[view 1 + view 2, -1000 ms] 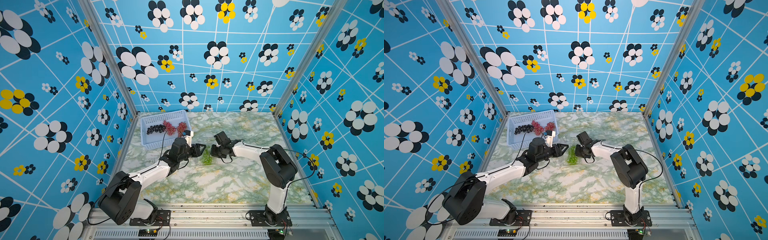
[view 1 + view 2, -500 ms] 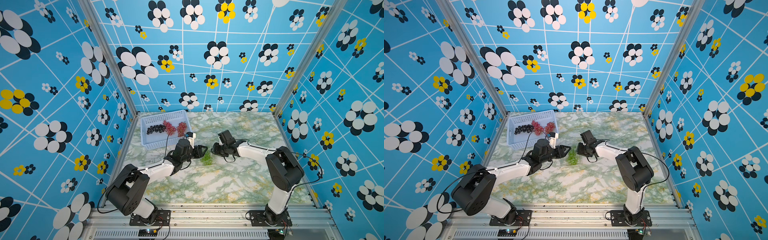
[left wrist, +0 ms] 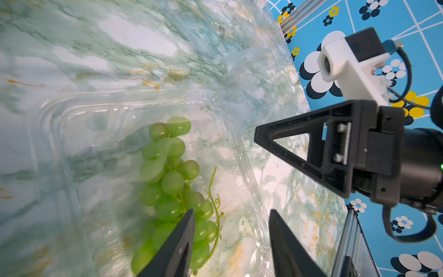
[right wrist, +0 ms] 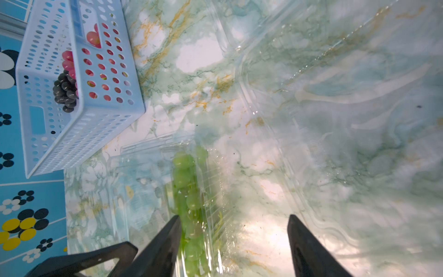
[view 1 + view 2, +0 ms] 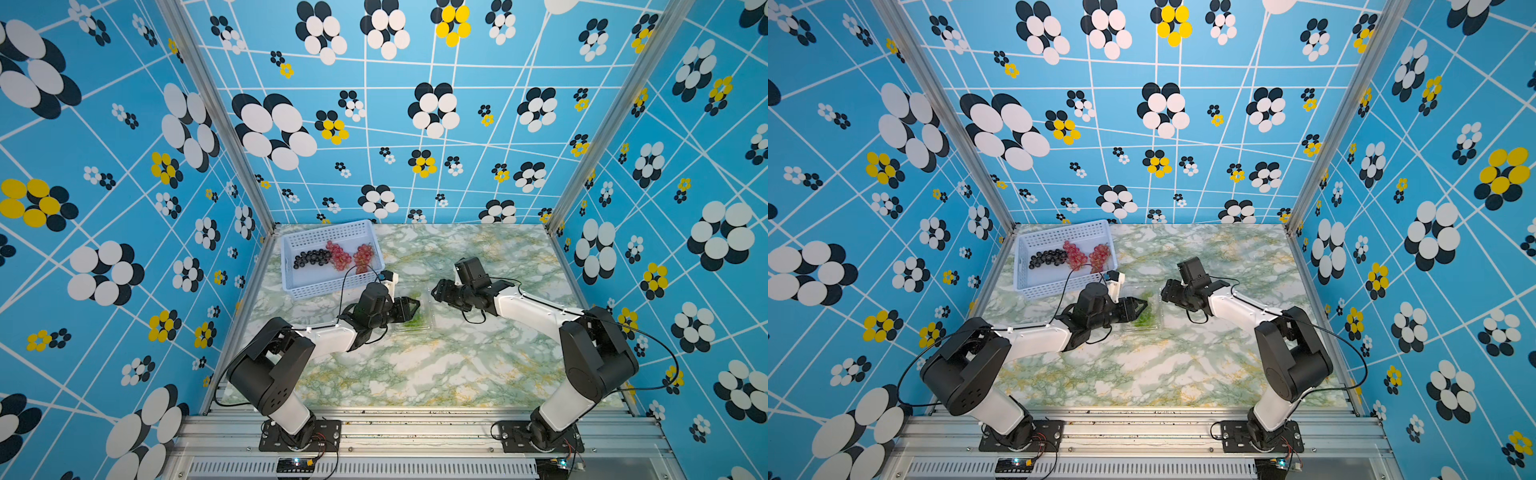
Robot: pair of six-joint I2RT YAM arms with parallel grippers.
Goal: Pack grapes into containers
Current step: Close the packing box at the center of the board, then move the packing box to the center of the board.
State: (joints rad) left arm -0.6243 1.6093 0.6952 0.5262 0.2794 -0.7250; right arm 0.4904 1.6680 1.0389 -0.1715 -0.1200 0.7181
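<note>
1. A bunch of round, glossy green grapes (image 3: 172, 182) with a curling stem lies inside a shallow clear plastic clamshell container (image 3: 115, 106) on the green-veined marble table (image 5: 415, 374).
2. In both top views the container's walls nearly vanish, and the left gripper (image 3: 231, 212) covers part of the bunch.
3. The wrist views show the jaws. The left gripper's stand partly apart, gripping nothing, with the container's rim between them. The right gripper (image 4: 234, 215) is spread wide and empty.
</note>
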